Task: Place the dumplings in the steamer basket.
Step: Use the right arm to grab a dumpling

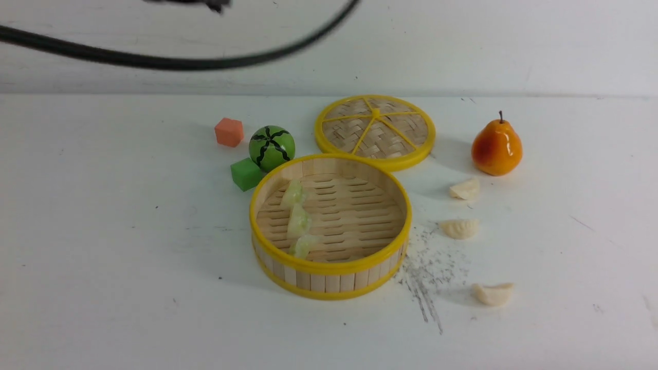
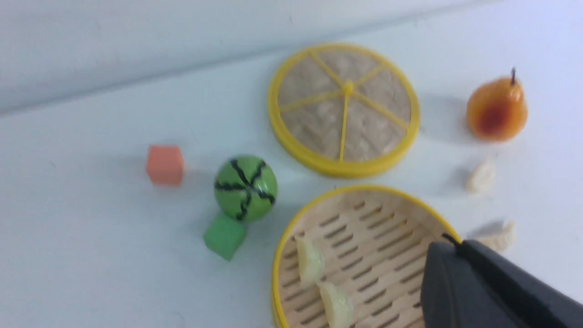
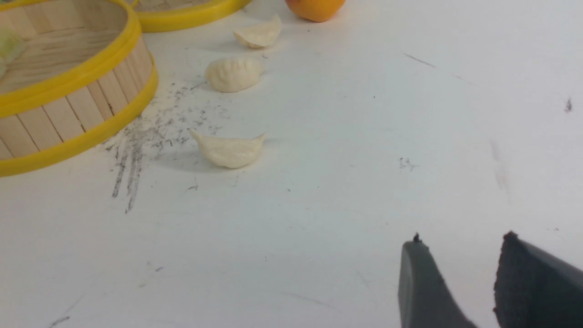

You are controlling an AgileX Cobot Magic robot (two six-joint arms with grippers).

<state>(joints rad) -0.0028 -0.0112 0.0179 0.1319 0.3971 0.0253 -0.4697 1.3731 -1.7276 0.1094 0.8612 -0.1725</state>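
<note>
left gripper [image 2: 455, 243]: pressed together, empty | right gripper [image 3: 462, 239]: spread, empty | green dumplings [image 1: 298, 221]: in the steamer basket [image 1: 329, 267], by its left wall | white dumplings [image 1: 459, 228]: between basket and the table's [image 1: 103, 231] right edge | tip: straddle the front white dumpling [image 1: 492, 294] across its belly, lift clear of the rim

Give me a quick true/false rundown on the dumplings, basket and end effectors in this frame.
1. Three green dumplings lie inside the steamer basket. True.
2. The white dumplings are in the basket too. False: all three lie on the table, to the basket's right.
3. The woven lid covers the basket. False: it lies flat on the table beyond it.
4. The left end effector is shut and holds nothing. True.
5. The right end effector grips a dumpling. False: its jaws stand apart with nothing between them.
</note>
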